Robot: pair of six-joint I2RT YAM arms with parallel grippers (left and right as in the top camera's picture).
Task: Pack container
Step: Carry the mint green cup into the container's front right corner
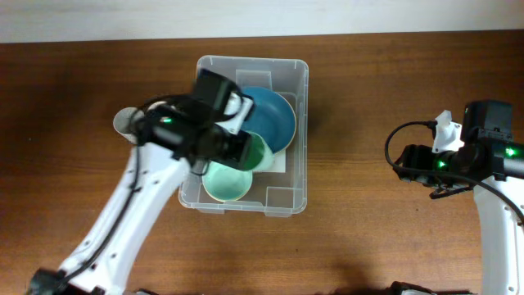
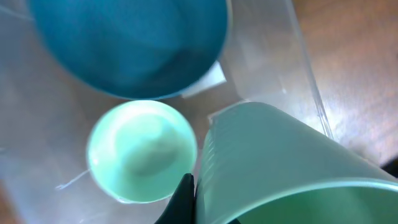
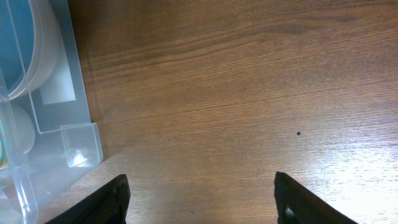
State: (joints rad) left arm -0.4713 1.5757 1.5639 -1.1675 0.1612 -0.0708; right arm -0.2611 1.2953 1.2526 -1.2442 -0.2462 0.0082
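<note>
Roughly midway, I judge: left of centre, a grey round item lies outside the bin, half hidden by the arm. The left gripper clasps a green cup above the container, which sits mid-table toward the far edge and holds a blue bowl and a mint bowl. The right gripper gapes empty over bare wood.

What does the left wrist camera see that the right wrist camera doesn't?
Only the left wrist view shows the green cup, huge and close, and the inside of the mint bowl. Only the right wrist view shows the right gripper, its fingers wide open over the table. Both show the container, part of the blue bowl and some table.
</note>
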